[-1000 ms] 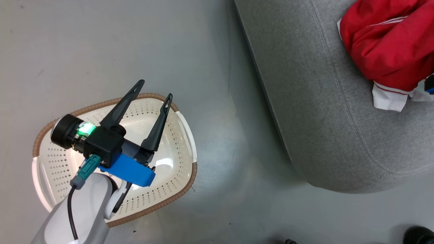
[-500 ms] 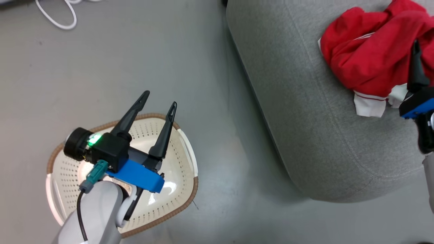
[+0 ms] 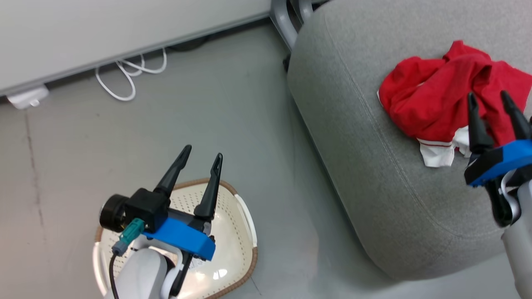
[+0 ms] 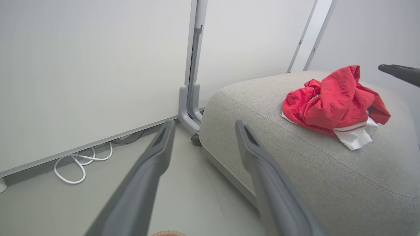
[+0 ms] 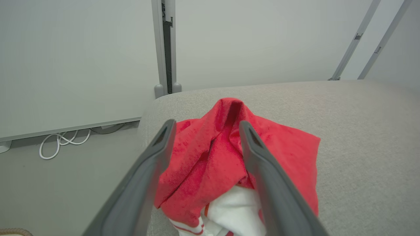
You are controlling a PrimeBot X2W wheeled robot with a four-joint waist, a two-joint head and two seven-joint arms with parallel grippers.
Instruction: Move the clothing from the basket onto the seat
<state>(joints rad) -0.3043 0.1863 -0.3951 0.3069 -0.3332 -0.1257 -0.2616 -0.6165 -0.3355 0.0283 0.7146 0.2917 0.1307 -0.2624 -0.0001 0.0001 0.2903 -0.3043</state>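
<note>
Seat (image 3: 374, 174): grey and broad, carrying the load. Basket (image 3: 230, 232) on the floor, visible inside bare, part hidden under the left arm. Red clothing (image 3: 432, 99) heaped on the seat, back from its rounded edge. Left hand (image 3: 203, 151) spread, empty, above the basket. Right hand (image 3: 487, 94) spread, empty, by the heap. Transfer looks not yet begun.

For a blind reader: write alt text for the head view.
Red clothing lies heaped on the grey seat, the open right gripper by it. At lower left, the open left gripper hangs over the basket.
</note>
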